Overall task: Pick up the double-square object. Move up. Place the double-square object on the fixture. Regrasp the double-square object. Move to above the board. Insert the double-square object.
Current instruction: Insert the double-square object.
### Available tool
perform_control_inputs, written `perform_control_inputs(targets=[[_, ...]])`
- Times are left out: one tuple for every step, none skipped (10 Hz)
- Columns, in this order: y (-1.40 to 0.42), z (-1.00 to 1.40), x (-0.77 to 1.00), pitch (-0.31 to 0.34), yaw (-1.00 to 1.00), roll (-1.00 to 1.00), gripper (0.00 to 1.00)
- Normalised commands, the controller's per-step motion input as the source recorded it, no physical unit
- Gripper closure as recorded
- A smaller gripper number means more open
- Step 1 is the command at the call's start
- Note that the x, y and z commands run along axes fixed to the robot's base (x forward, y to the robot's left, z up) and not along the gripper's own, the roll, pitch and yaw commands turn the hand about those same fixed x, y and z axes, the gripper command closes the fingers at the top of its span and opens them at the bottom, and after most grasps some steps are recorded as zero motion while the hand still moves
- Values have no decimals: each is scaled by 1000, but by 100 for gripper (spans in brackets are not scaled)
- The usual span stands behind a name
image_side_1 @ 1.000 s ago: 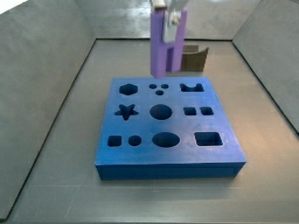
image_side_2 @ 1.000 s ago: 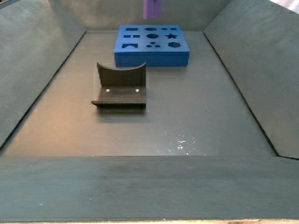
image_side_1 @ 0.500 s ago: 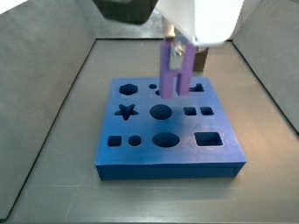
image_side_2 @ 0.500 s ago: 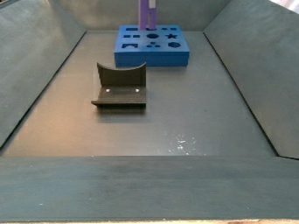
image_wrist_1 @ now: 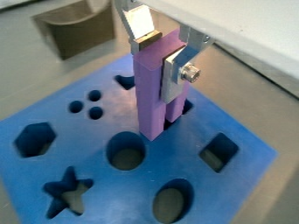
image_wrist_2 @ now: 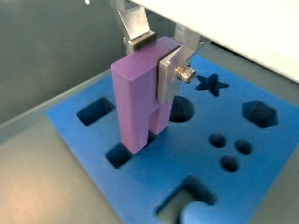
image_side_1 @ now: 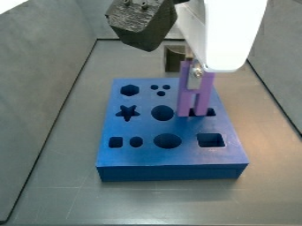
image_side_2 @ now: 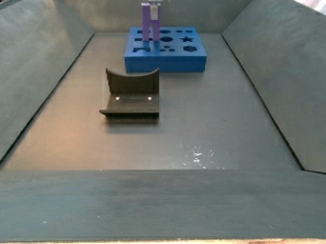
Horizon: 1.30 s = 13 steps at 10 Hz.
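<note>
Gripper (image_wrist_1: 160,51) clamped on the top end of the double-square object (image_wrist_1: 159,87); silver finger plates press its two sides in both wrist views, gripper (image_wrist_2: 158,52) and purple piece (image_wrist_2: 142,101) both visible there too.

Double-square object stands upright over the blue board (image_wrist_1: 251,171); its lower end sits at the board surface, in or at a cutout near the board's centre-right in a side view (image_side_1: 199,95); how deep it sits, cannot tell.

Side view: white arm body fills the top centre-right of the frame, a dark camera block to its left; gripper (image_side_1: 195,72) mostly hidden under it, the purple piece emerging below; board (image_side_1: 230,159) in mid-frame with star, hexagon, circle and square cutouts.

Other fixed camera: board (image_side_2: 193,64) far back at upper centre; double-square object (image_side_2: 151,26) upright at its left part; gripper's silver finger visible at the top there; fixture (image_side_2: 130,95) on the floor at left of centre, well apart from the board.

Wrist view: fixture (image_wrist_1: 70,28) at upper left beyond the board's edge.
</note>
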Motion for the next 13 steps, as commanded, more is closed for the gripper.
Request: perform_control_inputs(targets=[[0,0,171,77,-200,54,100],[51,-20,54,0,0,0,100],[0,-83,354,197,183,671,100],[-14,0,486,340,186,917,100],[-77,0,383,360,111,1000,100],[-149,-43,143,71,0,231,100],[-114,-57,49,0,0,0,100],[-166,-237,223,0,-114,-109,100],[-86,-280,271,0,-206,-263,100],[0,-189,117,0,-123,-140,100],[0,-163,0,0,-54,-211,100],[0,-329,0,0,-49,-183,100],[0,-749,43,111,-63,0,100]])
